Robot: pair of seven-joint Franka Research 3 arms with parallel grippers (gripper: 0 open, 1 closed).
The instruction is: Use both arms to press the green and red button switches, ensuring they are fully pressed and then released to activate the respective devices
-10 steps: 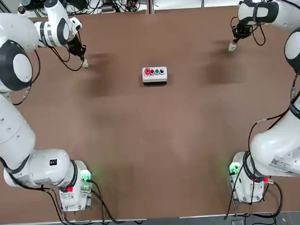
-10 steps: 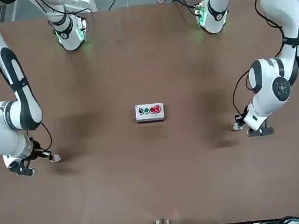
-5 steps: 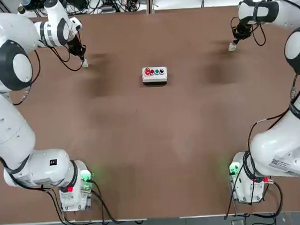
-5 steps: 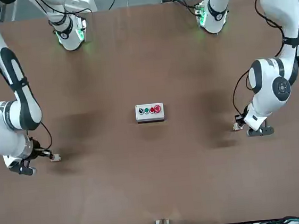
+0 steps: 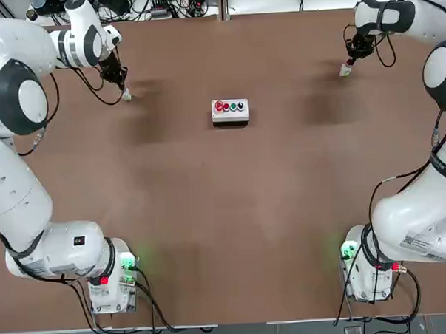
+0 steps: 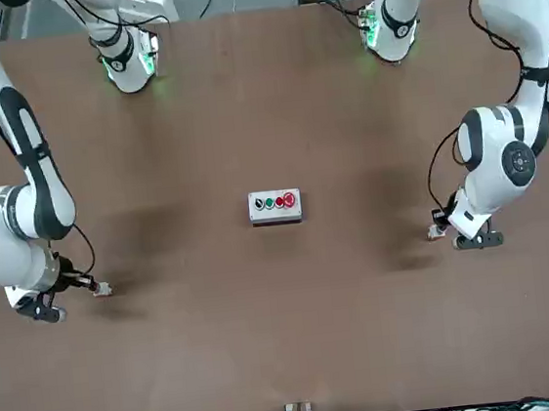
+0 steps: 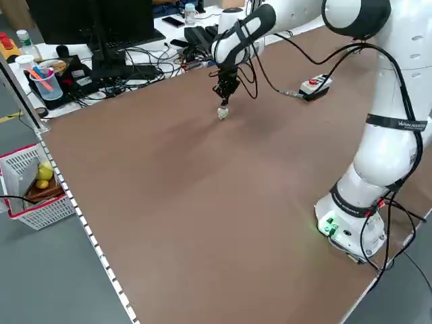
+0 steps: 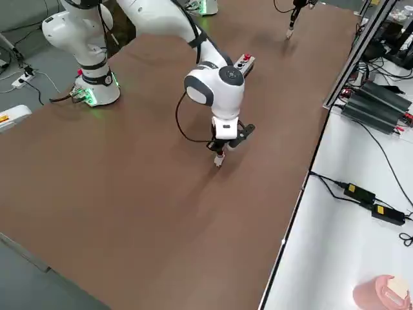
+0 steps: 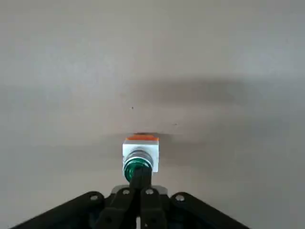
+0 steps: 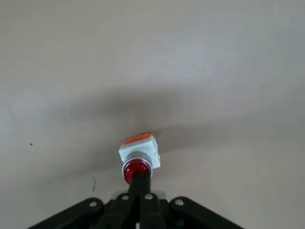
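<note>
Barely shifted: left gripper (image 9: 141,172) at green switch (image 9: 142,149), right gripper (image 10: 141,178) at red switch (image 10: 142,150), both jaws closed

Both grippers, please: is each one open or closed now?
Left gripper: closed, tips at the green button.
Right gripper: closed, tips at the red button.

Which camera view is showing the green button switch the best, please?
The left wrist view: its green cap and pale body show there, partly behind the left gripper. Top and front views show little more than a pale speck; the right wrist view lacks it.

Right arm (image 5: 437,143) cropped at top view's edge.
</note>
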